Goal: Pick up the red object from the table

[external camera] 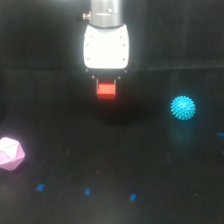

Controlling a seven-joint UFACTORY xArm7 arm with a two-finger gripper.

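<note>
Here the gripper (106, 86) hangs from the top middle of the exterior view, its white housing square to the camera and its thin fingers reaching down just below the body. The red block (106, 90) sits right under the housing, and it appears to be pinched between those fingers; the fingers are thin and light against a dark background, though the contact itself is hard to make out, but the block's top edge is tucked up between them in a way that fits a hold from both sides. Whether the block is clear of the table (150, 165) or only resting on it cannot be told for certain; a faint dark patch below it reads like a shadow, which suggests it is slightly raised. The grip looks centred on the block, sensible for a stubby piece narrower than the fingers' span, since an off-centre pinch could let it twist or slip. The cyan ball (183, 107) lies well apart toward the exterior view's right, and the pink polyhedron (10, 153) well apart at the lower left edge, so neither crowds the arm or stands in the way of a straight lift. A few blue tape marks (87, 191) dot the table nearer the camera. Judged from this, the grasp seems made and the remaining work is to raise the block cleanly, keeping the squeeze steady.
</note>
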